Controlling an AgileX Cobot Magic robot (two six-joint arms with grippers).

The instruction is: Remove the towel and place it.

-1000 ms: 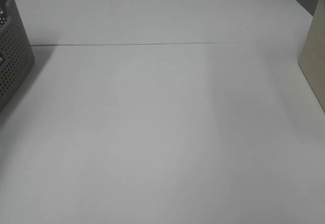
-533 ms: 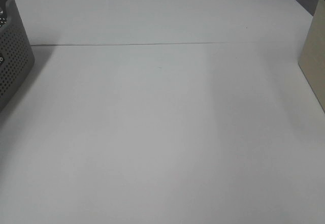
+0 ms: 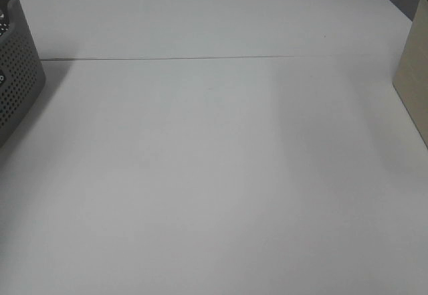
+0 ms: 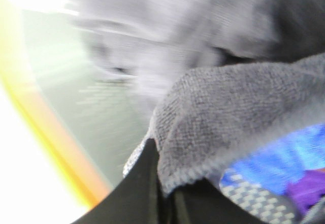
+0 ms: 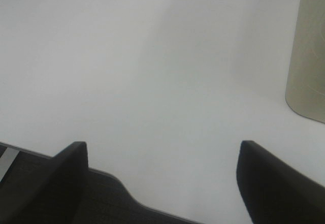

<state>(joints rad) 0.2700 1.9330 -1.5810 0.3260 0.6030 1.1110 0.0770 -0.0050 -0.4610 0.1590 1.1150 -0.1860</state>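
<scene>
Towel [image 4: 228, 112] of grey terry cloth is seen bunched against the left claw [image 4: 162, 196]; the claw has shut on it and is lifting it. Right claw [image 5: 162, 153] is held wide over the white surface [image 3: 221, 174]. Risk judged: shallow pinch, cloth slipped or snagged on the grey perforated basket [image 3: 17, 87].

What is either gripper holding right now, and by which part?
The left gripper seems to pinch the grey terry towel at its hemmed edge; right gripper holds nothing.
</scene>
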